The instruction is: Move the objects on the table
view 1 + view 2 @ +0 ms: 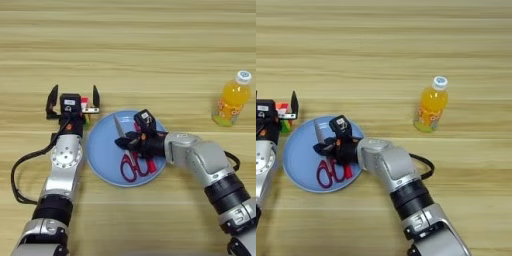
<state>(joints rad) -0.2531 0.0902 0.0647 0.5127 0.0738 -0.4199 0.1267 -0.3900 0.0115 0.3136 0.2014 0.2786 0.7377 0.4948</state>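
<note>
Your right gripper [129, 141] has its black fingers still slightly open around the red-handled steel scissors [131, 162] near the pivot, over the round light-blue plate [100, 160], where the scissors lie with blades pointing away from you. They look stiff, thin and slippery; hold the pivot, not the loops. Just left of the plate, your left gripper [73, 100] holds its fingers wide apart above the multicoloured Rubik's cube [87, 109]. The small orange juice bottle with white cap [233, 99] stands well right of the plate. One of each.
</note>
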